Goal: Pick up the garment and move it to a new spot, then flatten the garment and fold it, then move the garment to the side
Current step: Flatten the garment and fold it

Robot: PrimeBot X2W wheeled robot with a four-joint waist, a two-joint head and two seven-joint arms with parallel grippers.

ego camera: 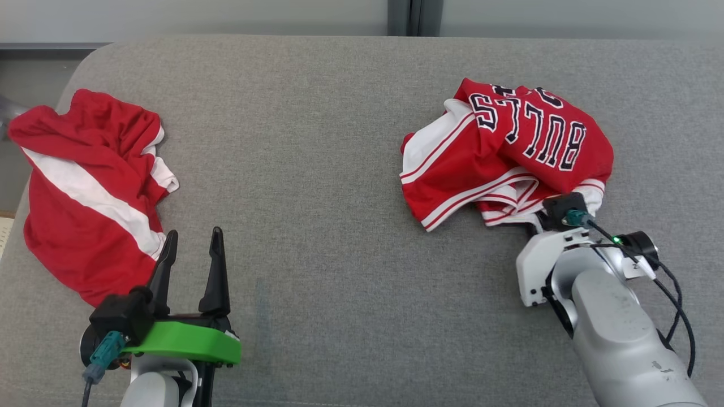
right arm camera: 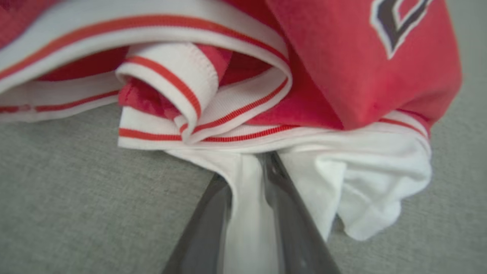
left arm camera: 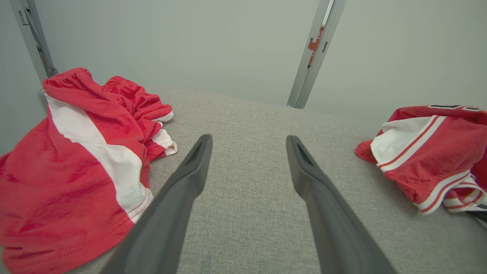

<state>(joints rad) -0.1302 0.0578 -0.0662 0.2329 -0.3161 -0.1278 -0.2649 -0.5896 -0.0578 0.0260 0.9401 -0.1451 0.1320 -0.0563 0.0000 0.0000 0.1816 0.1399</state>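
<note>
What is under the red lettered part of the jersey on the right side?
Under the lettered panel show striped bands, white with red lines, and a white fold, which the right gripper pinches. Its fingertips and the deeper layers are covered by cloth.

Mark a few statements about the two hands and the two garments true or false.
1. The right hand pinches white fabric of the Bulls jersey. True.
2. The left hand holds the striped red garment. False: it is open and holds nothing, beside that garment.
3. Both garments lie on the grey cushion. True.
4. The jersey is spread flat. False: it is crumpled in a heap.
</note>
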